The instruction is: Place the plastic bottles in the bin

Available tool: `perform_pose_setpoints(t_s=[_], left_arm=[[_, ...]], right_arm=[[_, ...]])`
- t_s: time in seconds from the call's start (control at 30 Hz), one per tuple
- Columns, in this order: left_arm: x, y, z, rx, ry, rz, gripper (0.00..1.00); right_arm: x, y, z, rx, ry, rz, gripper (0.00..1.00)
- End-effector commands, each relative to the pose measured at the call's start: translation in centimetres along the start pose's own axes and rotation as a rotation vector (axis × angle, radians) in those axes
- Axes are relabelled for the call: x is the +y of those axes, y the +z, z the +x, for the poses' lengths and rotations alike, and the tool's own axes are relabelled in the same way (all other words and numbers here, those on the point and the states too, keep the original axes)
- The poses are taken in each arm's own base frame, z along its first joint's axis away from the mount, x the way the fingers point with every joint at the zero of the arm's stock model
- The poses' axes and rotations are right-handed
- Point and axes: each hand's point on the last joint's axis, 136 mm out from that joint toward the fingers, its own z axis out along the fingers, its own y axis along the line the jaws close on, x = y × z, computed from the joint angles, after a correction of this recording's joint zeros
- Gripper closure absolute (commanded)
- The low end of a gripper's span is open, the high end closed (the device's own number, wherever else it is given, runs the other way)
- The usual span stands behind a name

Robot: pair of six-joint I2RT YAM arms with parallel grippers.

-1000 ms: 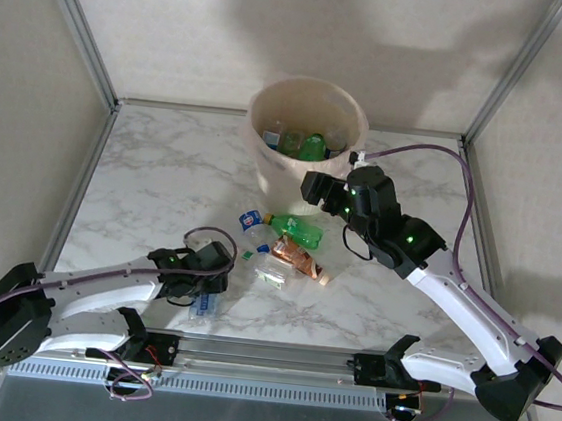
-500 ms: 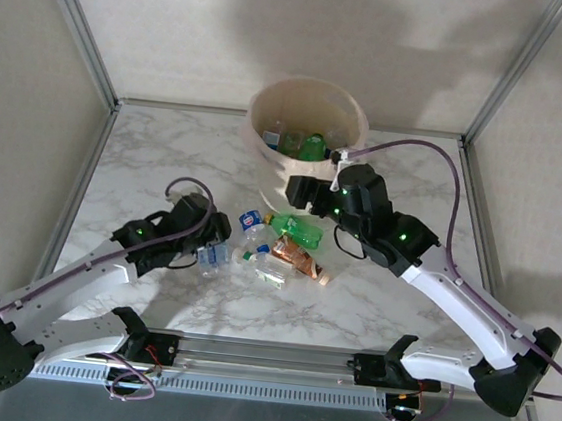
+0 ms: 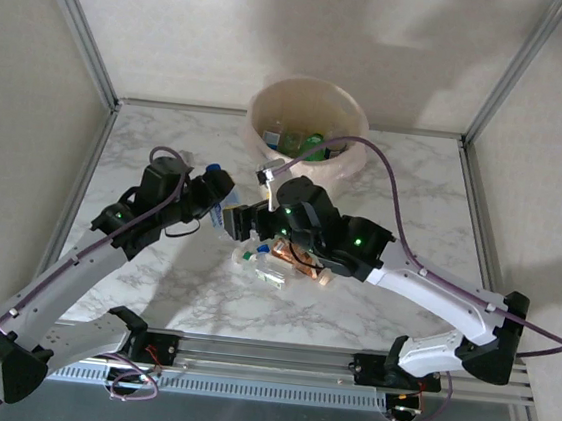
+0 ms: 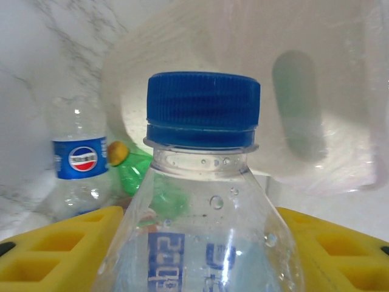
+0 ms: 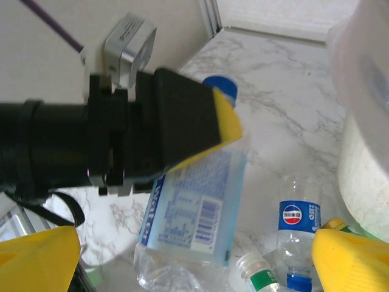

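Item 1, my left gripper (image 4: 194, 255): clamped on a clear blue-capped bottle (image 4: 202, 188), which was low on the table a second ago and is now lifted off it, short of the bin (image 3: 310, 89), which already holds several bottles. Item 2, my right gripper (image 5: 194, 258): jaws wide apart, swung from beside the bin to just beside that held bottle, over the loose bottles (image 3: 291, 258) left on the table. Surroundings: white marbled table (image 3: 160, 163), beige walls (image 3: 281, 19), metal frame posts (image 3: 79, 23).

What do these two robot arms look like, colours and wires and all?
The left arm and right arm have white links, black joints with green lights, and looping purple cables. The left hand and right hand are black with yellow fingers.
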Motion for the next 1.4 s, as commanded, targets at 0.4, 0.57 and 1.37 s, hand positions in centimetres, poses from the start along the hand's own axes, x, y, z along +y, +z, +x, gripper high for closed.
perform_pose_setpoints(t_s=[0.4,0.57,1.37], left_arm=[[-4.6,-0.5,0.0,0.063,-0.144,0.237,0.42],[-4.8,-0.7,0.0,0.068,-0.151,0.253,0.42],[-6.7,-1.4,0.4,0.117,-0.205,0.401,0.41]], right_arm=[[-0.2,2.3,0.3,0.037,-0.054,0.066,0.08],[-0.4,2.6,0.2,0.031,-0.055,0.077,0.13],[0.0,3.6,0.6,0.036,-0.021,0.043,0.28]])
